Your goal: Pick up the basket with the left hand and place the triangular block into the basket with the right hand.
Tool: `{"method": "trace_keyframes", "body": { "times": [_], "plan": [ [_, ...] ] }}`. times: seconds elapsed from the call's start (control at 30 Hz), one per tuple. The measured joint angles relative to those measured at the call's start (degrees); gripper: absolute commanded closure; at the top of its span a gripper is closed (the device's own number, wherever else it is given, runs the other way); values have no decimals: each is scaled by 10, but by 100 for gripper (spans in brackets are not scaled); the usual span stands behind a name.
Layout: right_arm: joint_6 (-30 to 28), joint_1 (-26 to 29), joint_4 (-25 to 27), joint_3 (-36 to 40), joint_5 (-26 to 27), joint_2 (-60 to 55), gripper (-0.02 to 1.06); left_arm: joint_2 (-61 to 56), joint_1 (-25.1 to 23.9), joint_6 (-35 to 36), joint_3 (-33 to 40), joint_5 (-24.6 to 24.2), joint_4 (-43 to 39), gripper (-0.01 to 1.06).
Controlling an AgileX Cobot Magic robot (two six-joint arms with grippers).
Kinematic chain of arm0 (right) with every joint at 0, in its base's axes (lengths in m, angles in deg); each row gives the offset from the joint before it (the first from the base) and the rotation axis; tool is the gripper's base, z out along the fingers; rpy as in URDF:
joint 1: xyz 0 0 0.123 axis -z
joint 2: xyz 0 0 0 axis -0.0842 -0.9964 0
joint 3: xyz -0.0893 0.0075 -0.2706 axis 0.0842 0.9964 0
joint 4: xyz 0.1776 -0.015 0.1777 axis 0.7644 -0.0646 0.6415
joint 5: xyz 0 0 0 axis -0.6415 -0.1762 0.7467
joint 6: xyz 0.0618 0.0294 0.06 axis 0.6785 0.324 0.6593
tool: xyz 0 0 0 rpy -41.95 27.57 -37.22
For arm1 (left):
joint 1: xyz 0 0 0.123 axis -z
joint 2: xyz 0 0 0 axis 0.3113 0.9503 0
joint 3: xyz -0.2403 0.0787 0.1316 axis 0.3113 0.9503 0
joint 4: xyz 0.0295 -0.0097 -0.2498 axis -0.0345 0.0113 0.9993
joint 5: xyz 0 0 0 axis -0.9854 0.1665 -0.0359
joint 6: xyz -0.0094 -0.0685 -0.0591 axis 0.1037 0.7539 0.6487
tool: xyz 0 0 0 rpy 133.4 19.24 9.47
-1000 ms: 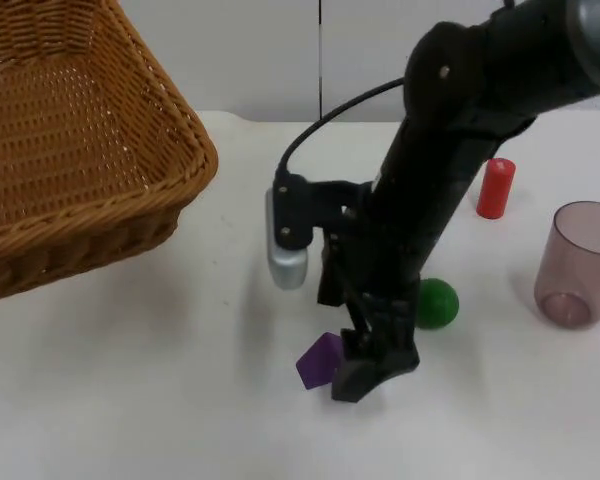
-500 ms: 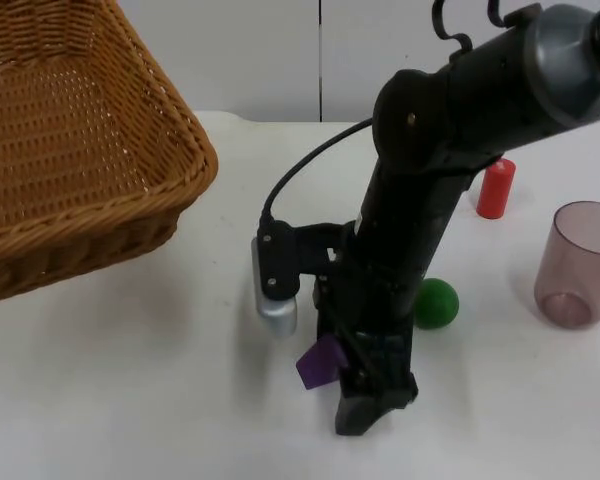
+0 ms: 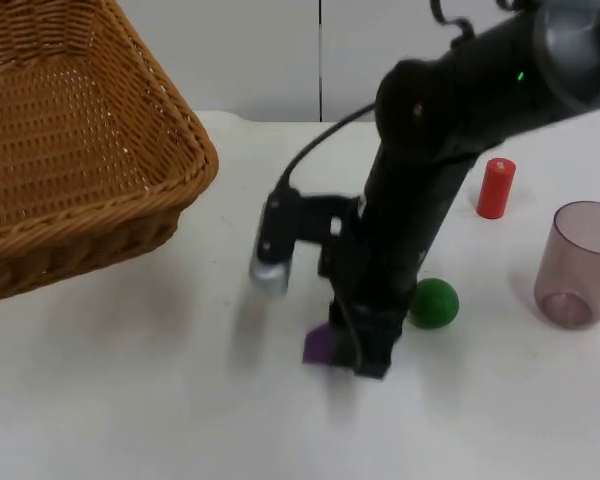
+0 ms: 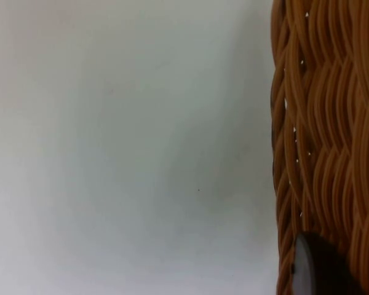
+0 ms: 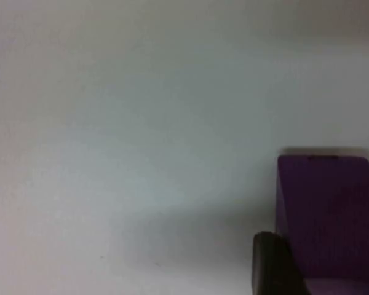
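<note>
- Where the right gripper comes down onto the table, the purple triangular block sits at its fingertips, showing just to the side of them that faces the basket.
- Right wrist view: block close up against 1 black fingertip, touching or nearly so; a firm clamp on it cannot be told, and neither can its long axis.
- Right gripper is the nearer one by far; judged step: securing the block before a lift toward the basket.
- Wicker basket is up off the table, well apart from the block.
- Left gripper grasps the basket: its fingertip presses on the woven wall; this arm waits.
- Bystanders: green ball just beside the right gripper, red cylinder, translucent cup.
- No brands, labels or readable writing.
</note>
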Motion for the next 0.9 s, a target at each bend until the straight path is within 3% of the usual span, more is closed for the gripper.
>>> {"method": "trace_keyframes", "body": {
  "times": [0.1,0.3,0.43,0.57,0.7,0.9],
  "plan": [
    [79,8,-10,1,0,53,104,0,0,0,0,0,0,105],
    [146,32,-19,1,0,134,104,0,0,-4,0,-4,0,105],
    [245,35,-100,1,3,228,104,0,18,-6,0,-4,0,105],
    [294,35,-123,0,8,280,104,0,50,-8,0,-2,1,105],
    [328,35,-124,0,24,323,104,3,74,-10,0,8,7,105],
    [340,23,-73,-3,74,360,104,28,109,-44,0,-5,43,105]
  ]
}}
